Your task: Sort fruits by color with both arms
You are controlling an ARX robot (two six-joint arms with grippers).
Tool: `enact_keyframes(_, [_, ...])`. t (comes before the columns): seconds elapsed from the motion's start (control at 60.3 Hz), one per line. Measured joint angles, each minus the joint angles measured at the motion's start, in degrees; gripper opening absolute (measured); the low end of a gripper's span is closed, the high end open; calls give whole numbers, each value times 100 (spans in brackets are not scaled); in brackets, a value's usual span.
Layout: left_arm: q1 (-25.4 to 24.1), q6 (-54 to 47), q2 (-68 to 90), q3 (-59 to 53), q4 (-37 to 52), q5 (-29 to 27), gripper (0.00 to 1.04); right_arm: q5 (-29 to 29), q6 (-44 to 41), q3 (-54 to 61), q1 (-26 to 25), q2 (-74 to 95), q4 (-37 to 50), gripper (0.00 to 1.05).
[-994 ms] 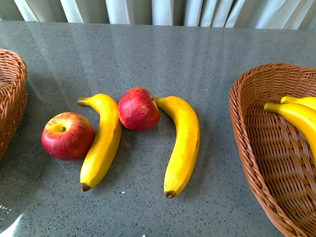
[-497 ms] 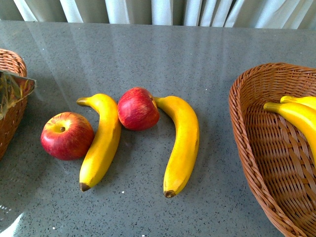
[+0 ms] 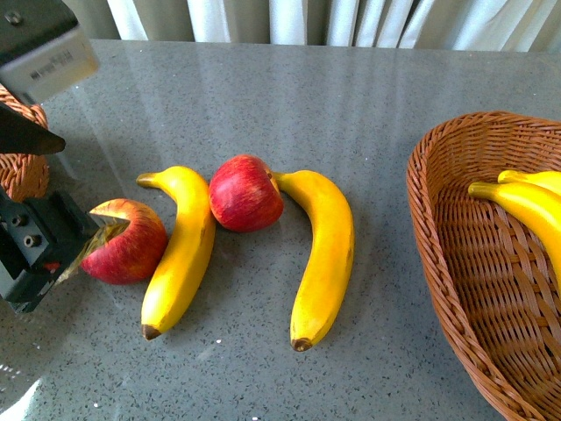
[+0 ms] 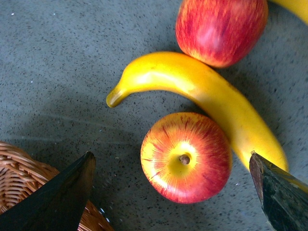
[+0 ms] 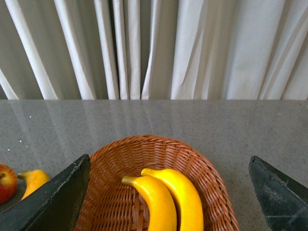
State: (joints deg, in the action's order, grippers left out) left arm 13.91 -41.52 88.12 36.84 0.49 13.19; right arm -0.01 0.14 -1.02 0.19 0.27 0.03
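Note:
On the grey table a red apple (image 3: 131, 246) lies against a yellow banana (image 3: 180, 250), with a second apple (image 3: 245, 193) and a second banana (image 3: 326, 254) to their right. My left gripper (image 3: 83, 189) hangs open over the left apple and partly hides it. In the left wrist view that apple (image 4: 185, 159) sits stem-up between the spread fingers (image 4: 62, 192) of the left gripper (image 4: 171, 156), untouched. My right gripper (image 5: 169, 158) is open above the right basket (image 5: 211, 178), which holds two bananas (image 5: 168, 197). It is out of the front view.
A wicker basket (image 3: 22, 171) stands at the left table edge, close behind the left gripper. The large right basket (image 3: 447, 263) fills the right side. White curtains (image 5: 154, 48) hang beyond the table's far edge.
My left arm has come into the front view from the left and now hangs over the left apple, covering part of it and the left basket. The fruits have not moved.

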Motion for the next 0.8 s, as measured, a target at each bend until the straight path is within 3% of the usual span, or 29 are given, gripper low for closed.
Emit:
enact_keyframes(0.315, [-42,-1722,387,420,-632,24,96,2,0,0,0,0,0,96])
enact_keyframes(0.796, [-146,-2446,848,590,-693,-116,96,0,0,0,0,0,2,96])
